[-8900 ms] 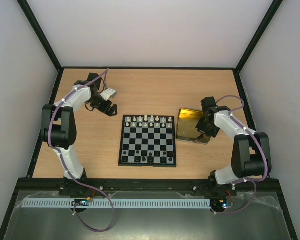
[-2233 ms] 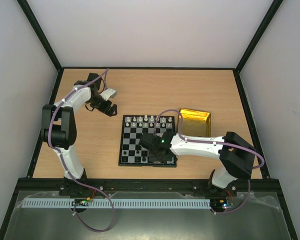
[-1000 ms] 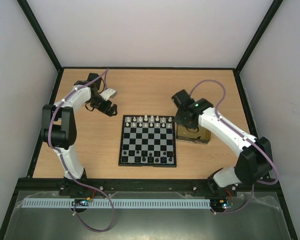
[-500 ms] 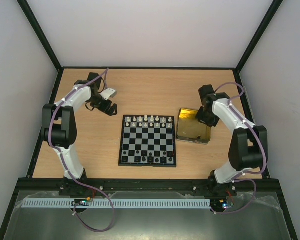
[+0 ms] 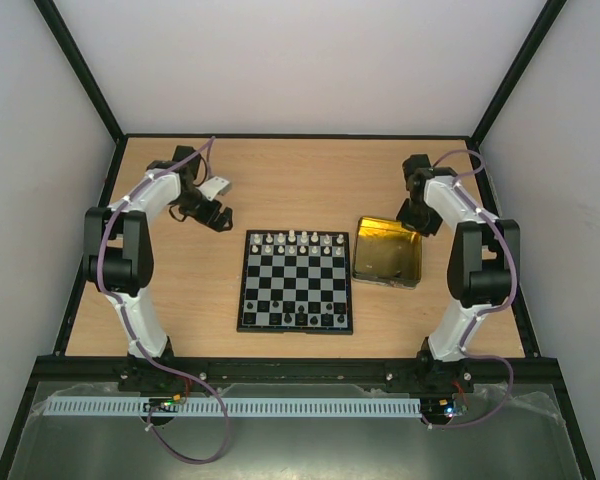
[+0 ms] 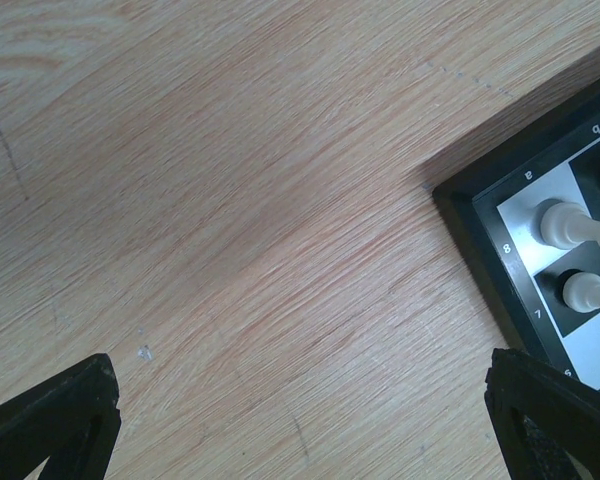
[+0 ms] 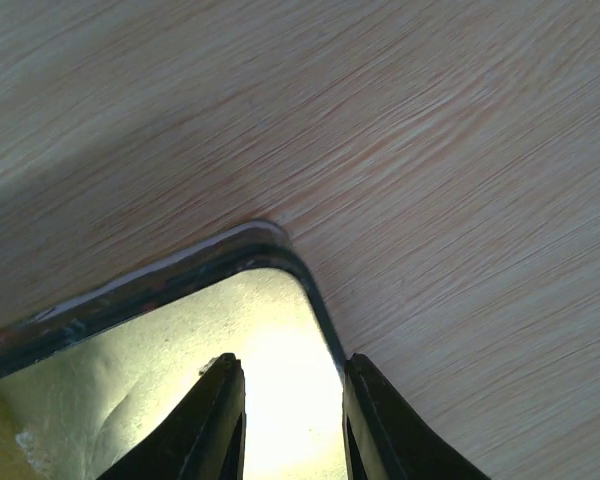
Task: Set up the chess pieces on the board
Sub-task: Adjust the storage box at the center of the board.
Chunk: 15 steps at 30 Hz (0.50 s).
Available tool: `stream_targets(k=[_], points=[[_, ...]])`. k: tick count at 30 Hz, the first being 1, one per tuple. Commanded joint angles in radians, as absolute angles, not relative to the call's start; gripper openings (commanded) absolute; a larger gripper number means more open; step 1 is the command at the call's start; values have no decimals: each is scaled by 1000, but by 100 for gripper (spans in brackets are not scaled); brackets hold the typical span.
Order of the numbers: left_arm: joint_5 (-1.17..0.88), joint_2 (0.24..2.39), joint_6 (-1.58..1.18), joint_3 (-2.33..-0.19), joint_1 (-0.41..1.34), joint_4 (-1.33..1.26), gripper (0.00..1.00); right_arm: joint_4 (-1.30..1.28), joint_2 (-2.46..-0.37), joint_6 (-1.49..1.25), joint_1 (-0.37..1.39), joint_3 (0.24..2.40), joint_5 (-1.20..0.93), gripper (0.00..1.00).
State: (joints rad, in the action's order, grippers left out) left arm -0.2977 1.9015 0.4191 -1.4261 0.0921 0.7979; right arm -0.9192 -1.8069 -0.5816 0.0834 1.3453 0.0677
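Top view is showing the board [image 5: 295, 282] with white chess pieces [image 5: 298, 238] along its far edge, while only wrist views are showing the left gripper [image 6: 298, 375] spread wide off the board's far-left corner and the right gripper [image 7: 290, 368] slightly parted, empty, over the gold tray [image 5: 387, 265] right of the board.

Bare table [image 5: 180, 290] left of board [image 5: 296, 285]; tray [image 5: 387, 262] right

Matt wooden table [image 5: 300, 175], shiny metal tray [image 5: 385, 265], smooth board [image 5: 296, 285].
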Motion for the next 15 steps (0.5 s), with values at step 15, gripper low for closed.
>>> stream_targets(k=[15], points=[[-308,1899,425,-1421,75,804,99,-895,-1809,-532,23,1270,78,27]])
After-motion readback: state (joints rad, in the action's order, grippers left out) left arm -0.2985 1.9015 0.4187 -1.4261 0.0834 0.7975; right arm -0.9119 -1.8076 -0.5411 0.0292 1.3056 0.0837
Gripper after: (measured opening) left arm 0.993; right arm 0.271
